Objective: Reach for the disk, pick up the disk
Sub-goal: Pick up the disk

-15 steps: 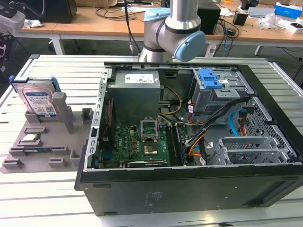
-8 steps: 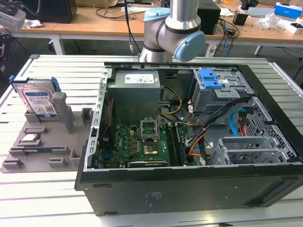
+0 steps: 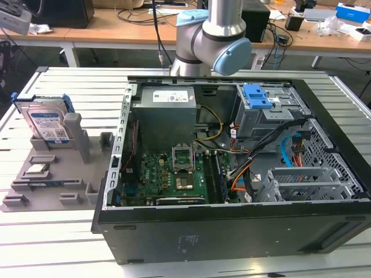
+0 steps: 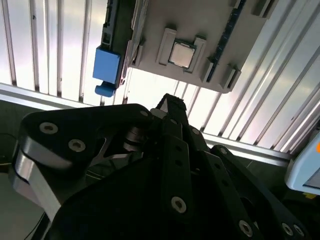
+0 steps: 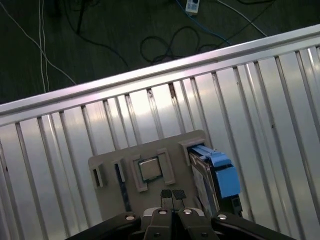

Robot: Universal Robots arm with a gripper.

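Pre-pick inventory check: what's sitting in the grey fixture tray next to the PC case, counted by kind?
disk: 1
processor chip: 1
memory module: 1
Total: 3

Flat rectangular silver-grey metal disk, far left: dull metal face, glossy paper label, smooth blue plastic rails. Grey moulded plastic holder under it, matt. Ribbed silver metal tabletop, smooth, gleaming. Black metal gripper, matt.
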